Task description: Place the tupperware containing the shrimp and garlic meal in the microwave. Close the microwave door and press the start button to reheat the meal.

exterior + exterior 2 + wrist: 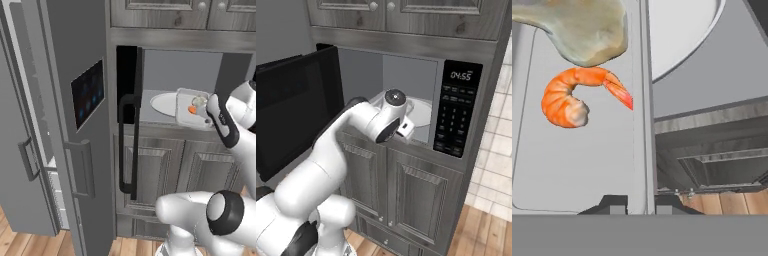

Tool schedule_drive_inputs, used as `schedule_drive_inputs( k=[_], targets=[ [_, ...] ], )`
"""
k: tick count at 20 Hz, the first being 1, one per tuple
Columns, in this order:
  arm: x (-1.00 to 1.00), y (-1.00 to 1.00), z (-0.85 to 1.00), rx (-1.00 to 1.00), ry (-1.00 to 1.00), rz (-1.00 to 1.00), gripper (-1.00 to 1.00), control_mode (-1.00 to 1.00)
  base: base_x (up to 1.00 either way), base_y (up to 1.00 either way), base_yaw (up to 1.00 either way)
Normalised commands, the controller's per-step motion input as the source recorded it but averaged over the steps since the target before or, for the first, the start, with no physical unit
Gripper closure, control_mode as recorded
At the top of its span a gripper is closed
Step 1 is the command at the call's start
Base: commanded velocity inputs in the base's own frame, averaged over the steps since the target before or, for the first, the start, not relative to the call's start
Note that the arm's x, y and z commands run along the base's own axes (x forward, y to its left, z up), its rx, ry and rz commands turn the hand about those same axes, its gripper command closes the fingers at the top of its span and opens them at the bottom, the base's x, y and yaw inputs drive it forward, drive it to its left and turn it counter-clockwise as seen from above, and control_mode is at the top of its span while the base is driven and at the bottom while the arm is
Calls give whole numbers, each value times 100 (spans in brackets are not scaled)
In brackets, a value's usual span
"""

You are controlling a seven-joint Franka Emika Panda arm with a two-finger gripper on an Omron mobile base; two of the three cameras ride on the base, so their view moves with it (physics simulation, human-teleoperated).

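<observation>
Microwave [406, 80] — arm hides tupperware [192, 106].

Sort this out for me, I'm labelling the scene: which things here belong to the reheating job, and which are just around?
Part of the job:
- tupperware, wall pinched by the hand
- shrimp and garlic inside it
- microwave with white turntable
- microwave door, open
- keypad

Just around:
- fridge
- cabinet doors below
</observation>
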Motion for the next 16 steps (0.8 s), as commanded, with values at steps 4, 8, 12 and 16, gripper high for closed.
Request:
schedule_drive_inputs(
  k=[4,8,12,16],
  targets=[
    [37,0,-6,0,1,-5,100,-100,0,0,0],
    [39,0,-19,0,0,-1,100,-100,0,0,0],
    [43,-1,-26,0,0,0,100,-100,0,0,0],
    [48,-11,-10,0,0,0,100,-100,0,0,0]
  ],
)
